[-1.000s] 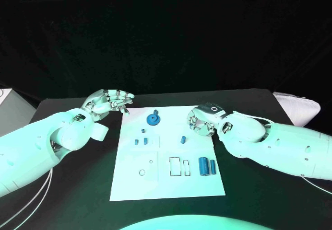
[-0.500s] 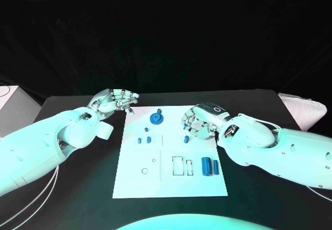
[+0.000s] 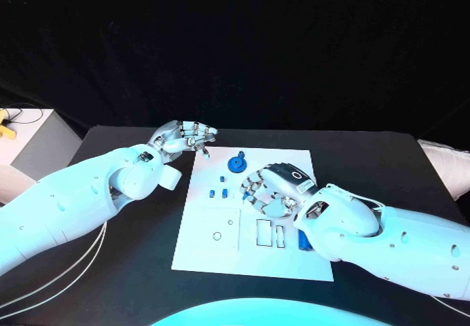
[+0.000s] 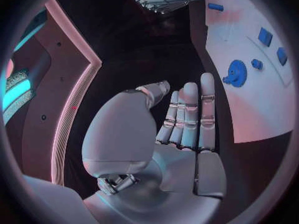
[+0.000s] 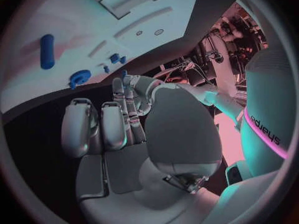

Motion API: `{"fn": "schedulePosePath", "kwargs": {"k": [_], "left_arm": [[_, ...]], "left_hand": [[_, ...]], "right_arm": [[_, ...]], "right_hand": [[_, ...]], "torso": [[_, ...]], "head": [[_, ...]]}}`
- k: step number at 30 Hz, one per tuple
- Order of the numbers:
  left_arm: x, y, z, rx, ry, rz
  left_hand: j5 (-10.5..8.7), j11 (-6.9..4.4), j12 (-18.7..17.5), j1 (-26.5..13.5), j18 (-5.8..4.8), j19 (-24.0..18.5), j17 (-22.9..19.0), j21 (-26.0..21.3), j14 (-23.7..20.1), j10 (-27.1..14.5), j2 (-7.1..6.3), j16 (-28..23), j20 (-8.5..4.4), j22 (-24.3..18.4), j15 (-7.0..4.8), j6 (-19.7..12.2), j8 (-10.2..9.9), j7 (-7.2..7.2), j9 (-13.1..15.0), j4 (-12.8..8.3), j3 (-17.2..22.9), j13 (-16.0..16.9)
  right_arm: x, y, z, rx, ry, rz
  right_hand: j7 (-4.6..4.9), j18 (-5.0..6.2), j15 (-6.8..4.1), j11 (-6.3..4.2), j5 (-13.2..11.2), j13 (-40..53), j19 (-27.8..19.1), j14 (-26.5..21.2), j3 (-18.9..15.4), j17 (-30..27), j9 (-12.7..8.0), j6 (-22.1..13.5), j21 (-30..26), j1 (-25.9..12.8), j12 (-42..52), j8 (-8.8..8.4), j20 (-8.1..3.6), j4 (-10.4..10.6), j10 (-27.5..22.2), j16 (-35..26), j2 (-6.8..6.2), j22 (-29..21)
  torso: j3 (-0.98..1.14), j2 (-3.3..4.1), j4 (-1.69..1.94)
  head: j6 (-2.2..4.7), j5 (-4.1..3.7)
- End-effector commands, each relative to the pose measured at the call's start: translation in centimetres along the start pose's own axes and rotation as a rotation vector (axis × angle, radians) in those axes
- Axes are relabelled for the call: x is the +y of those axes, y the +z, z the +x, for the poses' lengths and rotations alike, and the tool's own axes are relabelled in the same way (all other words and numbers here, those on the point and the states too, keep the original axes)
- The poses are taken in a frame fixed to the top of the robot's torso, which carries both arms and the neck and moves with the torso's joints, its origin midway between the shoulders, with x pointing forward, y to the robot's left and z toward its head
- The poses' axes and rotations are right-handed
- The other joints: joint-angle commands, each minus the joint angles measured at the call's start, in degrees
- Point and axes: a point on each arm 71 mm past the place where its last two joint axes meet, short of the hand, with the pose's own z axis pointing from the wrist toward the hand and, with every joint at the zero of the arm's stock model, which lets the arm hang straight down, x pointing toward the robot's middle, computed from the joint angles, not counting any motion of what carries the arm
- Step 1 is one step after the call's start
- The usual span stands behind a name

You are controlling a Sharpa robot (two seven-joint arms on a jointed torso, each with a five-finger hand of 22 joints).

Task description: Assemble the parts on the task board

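**Over the task board: both hands curled, a small blue piece in the right**

On the black table (image 3: 392, 156) sits the white task board (image 3: 250, 224), with the small blue parts scattered over it. The blue gear (image 3: 238, 164) is up near the board's far edge, and a couple of small blue pieces (image 3: 217, 193) lie a bit nearer, left of the middle. A blue cylinder (image 3: 303, 241) peeks out right beside the right arm, near the two rectangular slots (image 3: 270, 233).

Left hand (image 3: 183, 139) hovers at the far left corner of the board, just off its edge, fingers curled in with nothing in them as far as I can see. Right hand (image 3: 272, 190) hangs over the middle of the board, fingers bent downward; they look curled around a small blue piece.
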Motion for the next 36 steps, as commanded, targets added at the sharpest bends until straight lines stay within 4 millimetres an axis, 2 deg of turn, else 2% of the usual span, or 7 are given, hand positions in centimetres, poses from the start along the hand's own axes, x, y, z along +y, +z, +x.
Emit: {"fn": "schedulePosePath", "kwargs": {"k": [1,4,9,15,36], "left_arm": [[-0.2,0.1,0.2,-0.021,-0.017,0.022],[-0.2,0.2,0.3,-0.026,-0.023,0.025],[-0.3,0.3,0.6,-0.028,-0.031,0.027],[-0.3,0.4,0.9,-0.024,-0.036,0.028],[-0.3,0.5,1.2,-0.015,-0.041,0.028]], "left_hand": [[0.15,0.09,-0.24,0.60,0.83,0.34,0.09,-0.13,-0.19,-0.57,-0.17,0.19,0.10,-0.08,0.21,-0.44,0.41,0.49,-0.10,0.04,-0.37,-0.11],[0.15,0.09,-0.24,0.60,0.83,0.34,0.09,-0.13,-0.19,-0.57,-0.17,0.19,0.10,-0.08,0.21,-0.44,0.41,0.49,-0.10,0.04,-0.37,-0.11],[0.15,0.10,-0.25,0.61,0.83,0.33,0.10,-0.15,-0.23,-0.60,-0.16,0.18,0.11,-0.10,0.23,-0.44,0.44,0.50,-0.10,0.06,-0.38,-0.13],[0.15,0.10,-0.25,0.61,0.83,0.33,0.10,-0.15,-0.23,-0.60,-0.16,0.18,0.11,-0.10,0.23,-0.44,0.44,0.50,-0.10,0.06,-0.38,-0.13],[0.16,0.15,-0.28,0.60,0.82,0.29,0.11,-0.22,-0.35,-0.68,-0.12,0.16,0.15,-0.15,0.28,-0.44,0.56,0.54,-0.12,0.13,-0.44,-0.18]], "right_arm": [[0.6,0.2,0.5,-0.019,-0.036,-0.053],[1.0,0.4,1.5,-0.008,-0.033,-0.061],[1.4,0.7,2.7,0.006,-0.033,-0.065],[1.6,1.0,3.7,0.029,-0.031,-0.057],[1.7,0.9,5.7,0.125,-0.043,-0.049]], "right_hand": [[0.10,-0.46,-0.35,-0.04,0.31,0.09,0.71,2.20,0.10,-0.06,0.05,-0.03,0.20,-0.42,0.34,0.12,-0.08,-0.18,0.20,-0.07,-0.09,0.06],[0.11,-0.47,-0.34,-0.04,0.29,0.10,0.74,2.20,0.09,-0.03,0.06,-0.03,0.28,-0.45,0.34,0.12,-0.08,-0.21,0.20,-0.04,-0.14,0.14],[0.12,-0.47,-0.33,-0.03,0.28,0.12,0.72,2.18,0.08,-0.13,0.09,-0.04,0.26,-0.50,0.35,0.14,-0.07,-0.24,0.20,-0.10,-0.18,0.13],[0.13,-0.48,-0.32,-0.02,0.27,0.13,0.73,2.19,0.06,-0.06,0.11,-0.04,0.31,-0.54,0.35,0.14,-0.06,-0.26,0.21,-0.02,-0.23,0.18],[0.12,-0.48,-0.30,-0.02,0.18,0.18,0.72,2.18,-0.03,-0.09,0.21,-0.04,0.37,-0.74,0.36,0.19,-0.04,-0.36,0.22,0.03,-0.37,0.26]], "torso": [[-0.10,0.03,0.04],[-0.10,0.07,0.01],[-0.05,0.08,0.10],[-0.01,0.09,-0.02],[0.00,0.11,0.00]], "head": [[-0.25,0.90],[-0.82,1.45],[-1.21,1.93],[-1.65,2.73],[-2.75,3.43]]}}
